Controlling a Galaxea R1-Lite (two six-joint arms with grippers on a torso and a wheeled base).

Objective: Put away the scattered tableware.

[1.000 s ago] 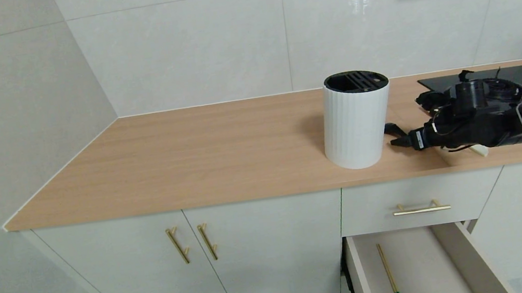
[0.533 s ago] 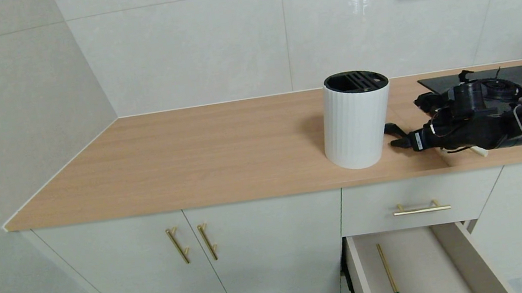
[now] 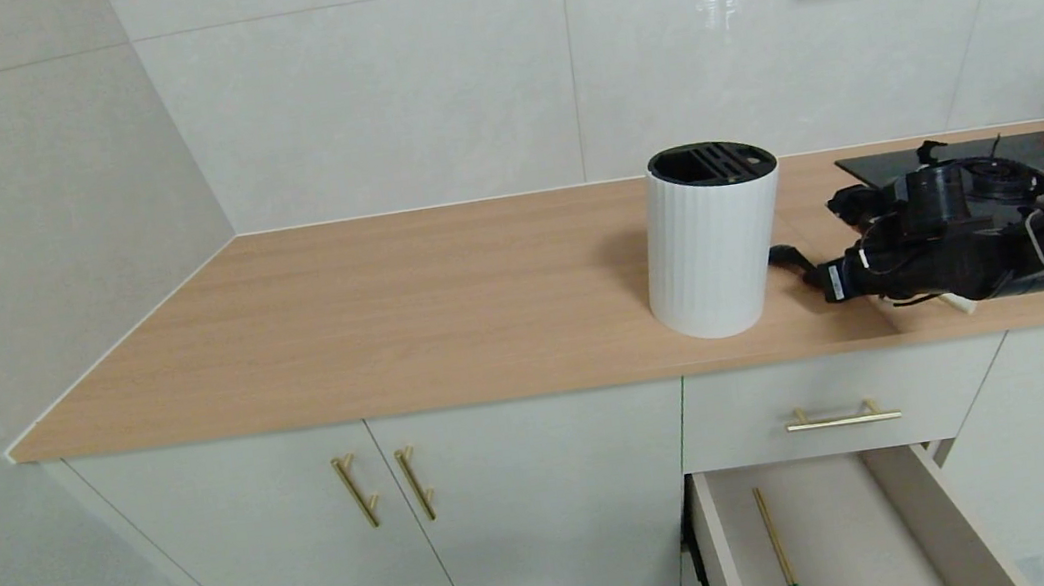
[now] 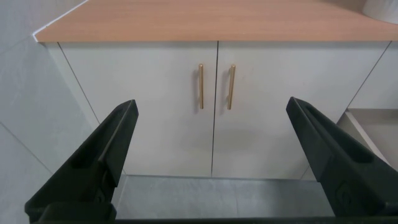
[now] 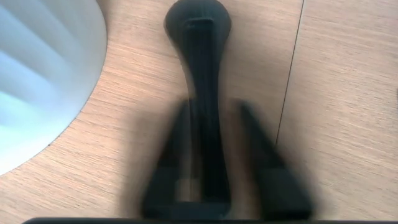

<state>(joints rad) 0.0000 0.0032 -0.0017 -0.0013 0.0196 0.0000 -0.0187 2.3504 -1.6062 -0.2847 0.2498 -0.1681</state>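
On the wooden tabletop (image 3: 383, 311), a black handle (image 5: 198, 93), lying flat just to the right of a tall white holder (image 3: 716, 247), near it but not touching. Long and thin in the middle, smooth and dark all over, with a fat round end and a small mark near that end. Rest of it hidden under the right gripper (image 5: 214, 109), so no telling what kind of tableware. Right gripper low over the tabletop, one finger on each side of the handle, fingers a little apart. One finger close against the handle, the other with a thin strip of wood showing in between. Not squeezing it yet. Holder round, with up-and-down ridges and a black top full of slots. Small white bit (image 3: 959, 303) poking out from under the right gripper near the front edge, too hidden to name. Black stove top (image 3: 873, 163) at the back, behind the right gripper. Down below, an open drawer (image 3: 923, 502) with wooden chopsticks (image 3: 775, 542) inside, green at the near end. Left gripper (image 4: 211, 104) down low in front of two white cupboard doors (image 4: 155, 106) with gold bars (image 4: 201, 87), fingers spread wide.
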